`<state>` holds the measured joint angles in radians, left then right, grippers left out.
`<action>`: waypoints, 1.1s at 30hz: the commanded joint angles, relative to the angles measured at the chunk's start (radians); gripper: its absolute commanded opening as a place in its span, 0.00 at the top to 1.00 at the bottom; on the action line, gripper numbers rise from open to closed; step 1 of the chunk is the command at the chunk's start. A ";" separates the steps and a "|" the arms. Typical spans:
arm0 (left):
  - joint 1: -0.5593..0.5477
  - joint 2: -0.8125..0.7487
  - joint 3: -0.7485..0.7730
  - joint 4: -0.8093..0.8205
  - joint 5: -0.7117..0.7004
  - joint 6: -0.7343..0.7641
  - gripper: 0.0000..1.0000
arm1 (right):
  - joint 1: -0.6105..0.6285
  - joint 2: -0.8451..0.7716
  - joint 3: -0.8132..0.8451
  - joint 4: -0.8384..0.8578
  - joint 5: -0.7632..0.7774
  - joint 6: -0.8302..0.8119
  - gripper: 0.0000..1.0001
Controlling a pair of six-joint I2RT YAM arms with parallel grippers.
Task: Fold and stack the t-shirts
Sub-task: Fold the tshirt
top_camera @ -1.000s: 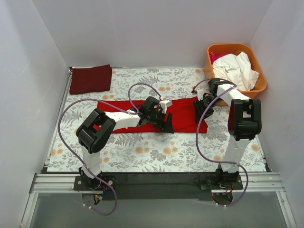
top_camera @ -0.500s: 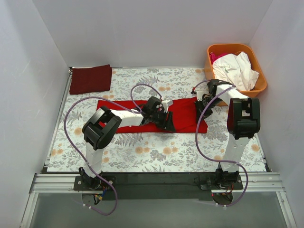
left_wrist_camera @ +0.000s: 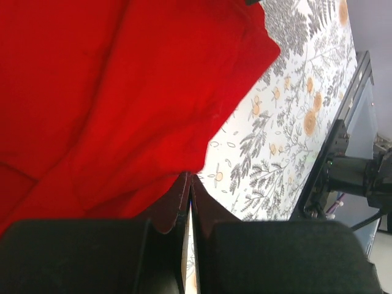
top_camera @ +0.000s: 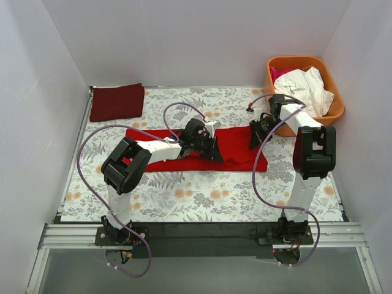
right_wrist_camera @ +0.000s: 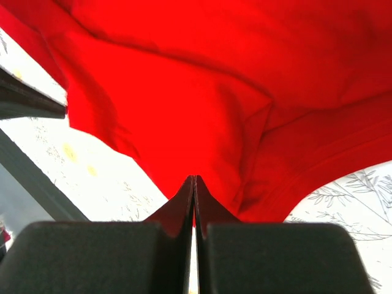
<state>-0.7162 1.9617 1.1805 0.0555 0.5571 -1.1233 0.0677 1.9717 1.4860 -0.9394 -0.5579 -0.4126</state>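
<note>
A bright red t-shirt [top_camera: 237, 150] lies as a long folded strip across the middle of the flowered table. My left gripper [top_camera: 213, 149] sits at its near edge right of centre. In the left wrist view that gripper [left_wrist_camera: 188, 176] is shut, its tips just above the hem of the red t-shirt [left_wrist_camera: 122, 92]. My right gripper [top_camera: 254, 133] is at the strip's far right end. Seen from its wrist, this gripper [right_wrist_camera: 194, 177] is shut above the red t-shirt [right_wrist_camera: 214, 92]. A dark maroon t-shirt [top_camera: 116, 101] lies folded at the far left corner. A white t-shirt [top_camera: 304, 89] is crumpled in the tub.
The orange tub [top_camera: 298, 59] stands at the far right corner against the walls, close behind my right arm. White walls close in the left, back and right sides. Bare flowered tabletop [top_camera: 202, 190] stretches between the red strip and the arm bases.
Both grippers have closed above the red t-shirt. The left one has shifted slightly toward the far side, and the right one has drawn back a little toward the tub.
</note>
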 commanded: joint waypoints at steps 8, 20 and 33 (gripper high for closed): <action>0.096 -0.020 0.057 0.026 0.042 0.013 1.00 | -0.003 -0.014 0.073 -0.027 0.015 -0.035 0.74; 0.004 -0.164 -0.025 -0.035 -0.034 0.556 0.46 | -0.002 -0.031 0.006 -0.047 0.107 -0.069 0.61; -0.025 -0.141 -0.036 -0.032 -0.034 0.499 0.39 | -0.003 0.035 -0.009 -0.073 0.127 -0.051 0.58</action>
<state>-0.7357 1.8339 1.1515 0.0158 0.5331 -0.6277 0.0673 2.0010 1.4799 -0.9878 -0.4210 -0.4702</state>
